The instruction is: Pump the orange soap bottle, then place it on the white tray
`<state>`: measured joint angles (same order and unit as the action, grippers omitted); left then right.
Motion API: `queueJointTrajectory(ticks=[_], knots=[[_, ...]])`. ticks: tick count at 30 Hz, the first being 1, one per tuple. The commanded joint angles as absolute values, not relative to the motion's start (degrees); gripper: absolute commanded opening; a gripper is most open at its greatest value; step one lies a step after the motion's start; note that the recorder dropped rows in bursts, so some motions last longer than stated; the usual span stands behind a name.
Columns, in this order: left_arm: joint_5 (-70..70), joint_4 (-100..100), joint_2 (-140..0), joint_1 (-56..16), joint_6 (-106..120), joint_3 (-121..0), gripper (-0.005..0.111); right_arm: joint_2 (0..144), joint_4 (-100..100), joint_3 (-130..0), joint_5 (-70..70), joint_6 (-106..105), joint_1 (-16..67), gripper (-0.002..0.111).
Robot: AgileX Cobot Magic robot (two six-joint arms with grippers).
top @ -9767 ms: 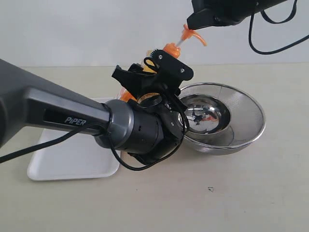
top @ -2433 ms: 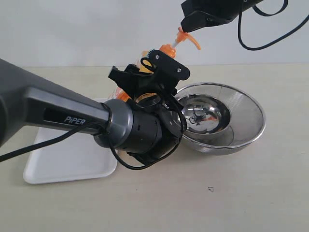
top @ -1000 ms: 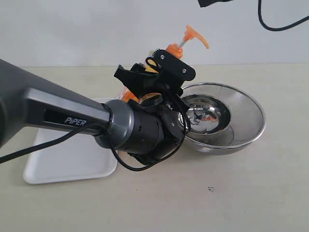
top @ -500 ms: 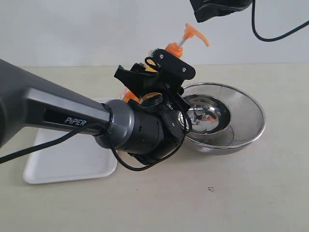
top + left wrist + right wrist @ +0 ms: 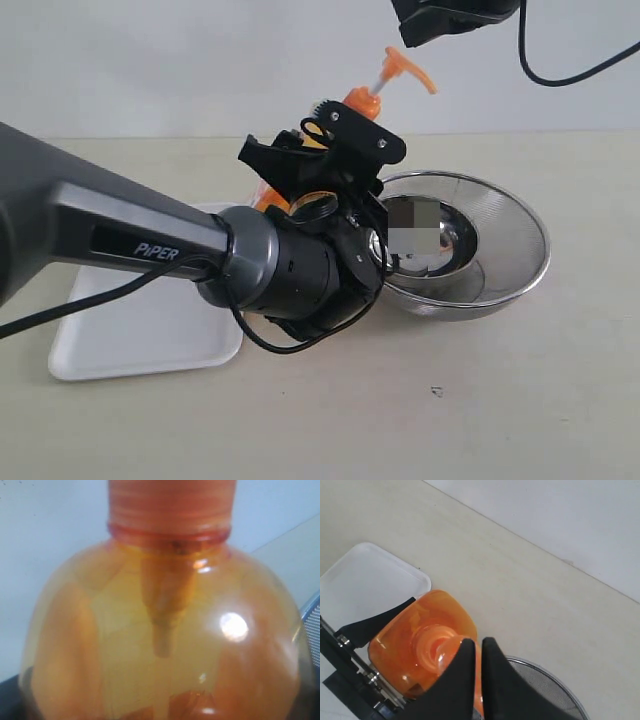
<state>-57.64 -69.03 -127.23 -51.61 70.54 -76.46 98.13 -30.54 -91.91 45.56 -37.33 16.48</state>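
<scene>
The jaws of the left gripper [image 5: 308, 150] are closed on the orange soap bottle [image 5: 165, 620], and they are kept fairly wide apart by the broad body of the bottle. In the right wrist view one black finger [image 5: 376, 623] of this gripper is seen pressed against the side of the bottle. In the left wrist view the frame is almost filled by the rounded shoulder and the ribbed neck of the bottle, and the dip tube is visible through the translucent plastic. The bottle is held tilted, with its pump head [image 5: 400, 68] leaning toward the steel bowl [image 5: 505, 235]. It is placed between the white tray [image 5: 130, 340] and the bowl, near the far right corner of the tray. Its base is hidden behind the left arm, so it cannot be told whether it stands on the table [image 5: 520, 410]. The jaws of the right gripper [image 5: 478, 647] are fully closed, and nothing is held in them. In the exterior view this gripper is seen just above the pump head; contact between them cannot be told. The tray lies flat on the table, left of the bowl.
</scene>
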Motion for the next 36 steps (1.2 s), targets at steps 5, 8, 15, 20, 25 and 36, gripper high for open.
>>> queueJointTrajectory(ticks=[5,8,15,20,25,36], knots=[[-56.75,-67.89,-126.44,-51.99,69.52,-76.99,0.005,97.91,-30.86,-92.02,45.94,-37.66,16.50,0.000],[-56.48,-67.89,-126.44,-51.99,70.42,-76.99,0.005,97.91,-30.86,-92.02,46.57,-37.66,16.50,0.000],[-56.48,-67.89,-126.44,-51.99,70.42,-76.99,0.005,97.91,-30.86,-92.02,47.71,-37.66,16.50,0.000],[-56.48,-67.89,-126.44,-51.99,70.42,-76.99,0.005,97.91,-30.86,-92.02,48.07,-37.77,16.50,0.000],[-56.48,-67.89,-126.44,-51.99,70.42,-76.99,0.005,97.91,-30.86,-92.02,46.94,-38.88,16.50,0.000],[-56.48,-67.89,-126.44,-51.99,70.42,-76.99,0.005,100.50,-32.55,-92.02,47.05,-39.04,16.50,0.000]])
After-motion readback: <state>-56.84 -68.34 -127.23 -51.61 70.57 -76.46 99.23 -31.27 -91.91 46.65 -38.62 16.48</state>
